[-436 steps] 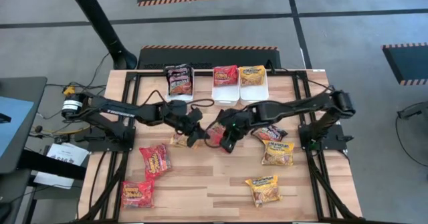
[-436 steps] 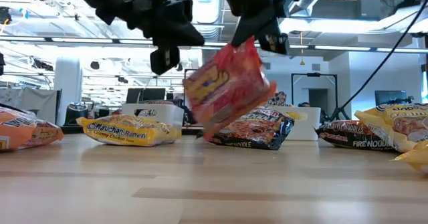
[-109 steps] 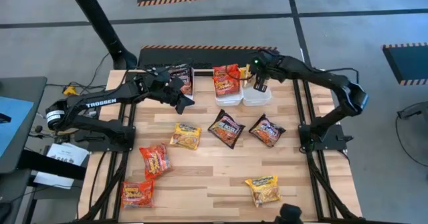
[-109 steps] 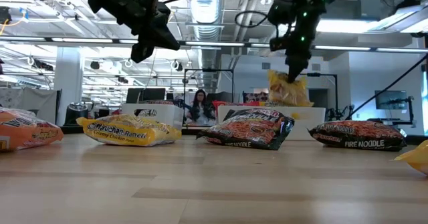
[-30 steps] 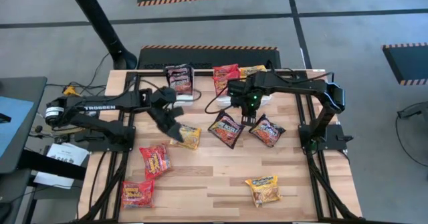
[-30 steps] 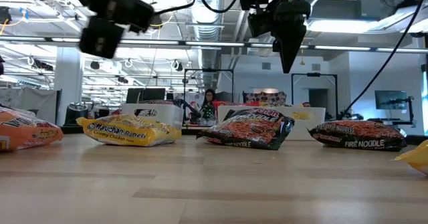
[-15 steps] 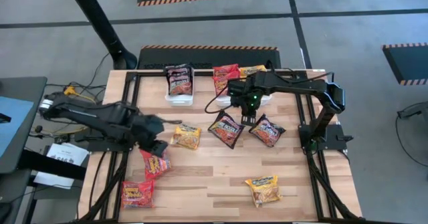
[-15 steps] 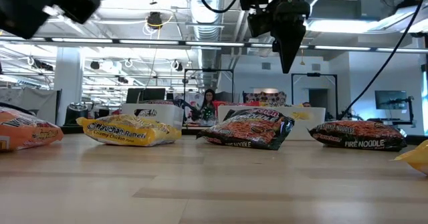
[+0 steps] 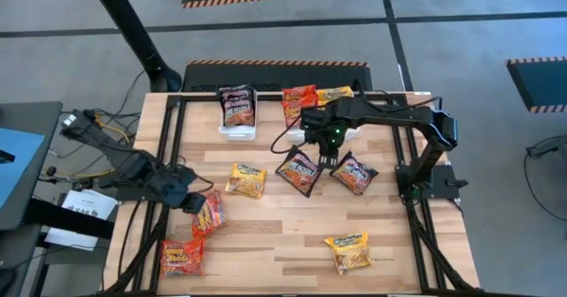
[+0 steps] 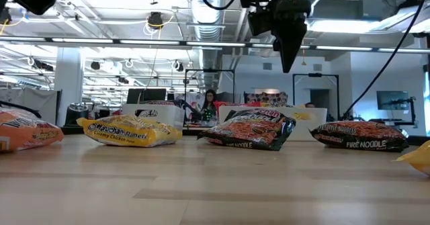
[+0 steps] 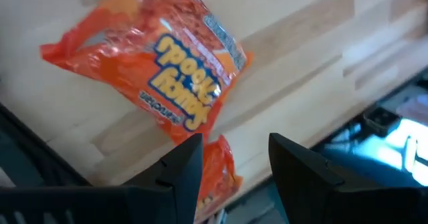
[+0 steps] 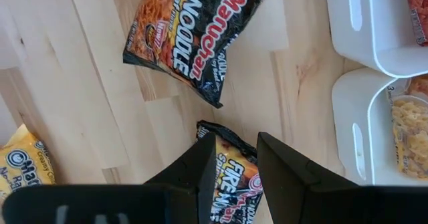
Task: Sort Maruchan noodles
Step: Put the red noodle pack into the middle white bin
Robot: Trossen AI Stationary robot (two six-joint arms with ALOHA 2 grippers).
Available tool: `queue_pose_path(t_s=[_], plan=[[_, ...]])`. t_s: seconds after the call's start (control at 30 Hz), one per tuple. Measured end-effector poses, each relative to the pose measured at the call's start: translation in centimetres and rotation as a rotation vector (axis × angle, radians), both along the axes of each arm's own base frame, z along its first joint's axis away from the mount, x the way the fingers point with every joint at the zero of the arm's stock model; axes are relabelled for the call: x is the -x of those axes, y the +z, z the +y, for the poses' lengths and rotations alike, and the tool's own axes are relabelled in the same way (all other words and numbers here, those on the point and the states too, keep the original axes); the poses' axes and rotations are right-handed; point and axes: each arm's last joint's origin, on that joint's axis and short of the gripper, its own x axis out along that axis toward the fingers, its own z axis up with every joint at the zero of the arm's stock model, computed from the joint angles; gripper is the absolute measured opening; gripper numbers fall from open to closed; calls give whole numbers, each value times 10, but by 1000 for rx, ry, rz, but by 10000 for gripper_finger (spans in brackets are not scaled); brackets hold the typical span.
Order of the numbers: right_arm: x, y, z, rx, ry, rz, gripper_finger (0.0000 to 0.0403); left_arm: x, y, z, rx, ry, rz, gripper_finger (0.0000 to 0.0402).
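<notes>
The left gripper (image 9: pixel 197 201) is hanging open over a red noodle pack (image 9: pixel 209 214) near the desk's (image 9: pixel 292 244) left edge, ready to grab it. The right gripper (image 9: pixel 325 158) is waiting open above the black packs (image 9: pixel 299 170) in the middle.

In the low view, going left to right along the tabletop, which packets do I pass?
Orange-red packet at the left edge → yellow chicken-flavor packet → dark packet in the middle → dark Fire Noodle packet → yellow packet cut off at the right edge.
</notes>
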Motion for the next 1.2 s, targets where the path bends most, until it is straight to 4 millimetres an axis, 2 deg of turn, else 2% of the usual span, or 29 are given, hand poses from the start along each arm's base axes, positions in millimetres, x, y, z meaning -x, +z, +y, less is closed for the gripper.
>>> queue_pose_path(t_s=[0.27,0.6,0.87,1.2], plan=[[-4,0,13,-8,-40,-13,132,3,-8,-17,-81,173,-6,157],[-7,0,36,-20,-51,-6,132,-1,-29,-42,-114,170,131,157],[-8,0,60,-22,13,-6,132,16,-34,-45,-136,275,247,157],[-8,0,84,-24,69,-12,132,10,-40,-49,-189,317,210,157]])
